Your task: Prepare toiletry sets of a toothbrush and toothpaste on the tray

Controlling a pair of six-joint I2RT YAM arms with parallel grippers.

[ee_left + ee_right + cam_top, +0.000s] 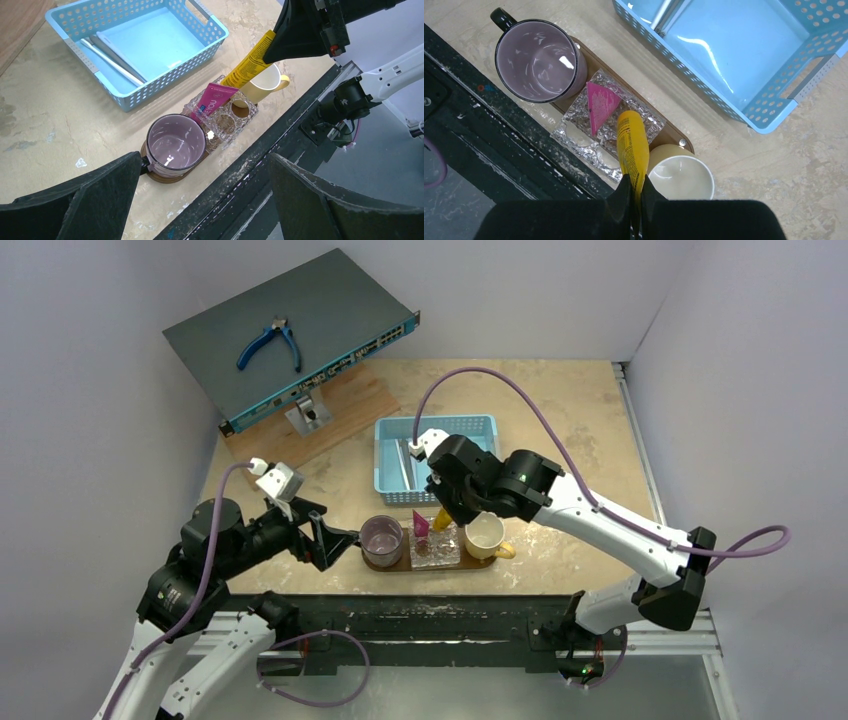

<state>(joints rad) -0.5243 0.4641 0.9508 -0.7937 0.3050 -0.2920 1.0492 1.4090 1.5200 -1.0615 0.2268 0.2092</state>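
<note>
The dark-brown tray (671, 134) lies at the table's near edge and carries a purple mug (535, 60), a clear holder (579, 135) and a cream mug (681, 177). A pink toothpaste (600, 102) stands tilted in the holder. My right gripper (635, 182) is shut on the flat end of the yellow toothpaste (633, 145), which hangs cap-down over the holder beside the cream mug. Three toothbrushes (112, 62) lie in the blue basket (150, 40). My left gripper (202, 165) is open and holds nothing, just left of the purple mug.
The basket (436, 455) sits just behind the tray. At the back left, a grey rack unit (290, 335) with blue pliers (270, 343) on top rests on a wooden board (340, 405). A black rail (420, 615) runs along the table's near edge.
</note>
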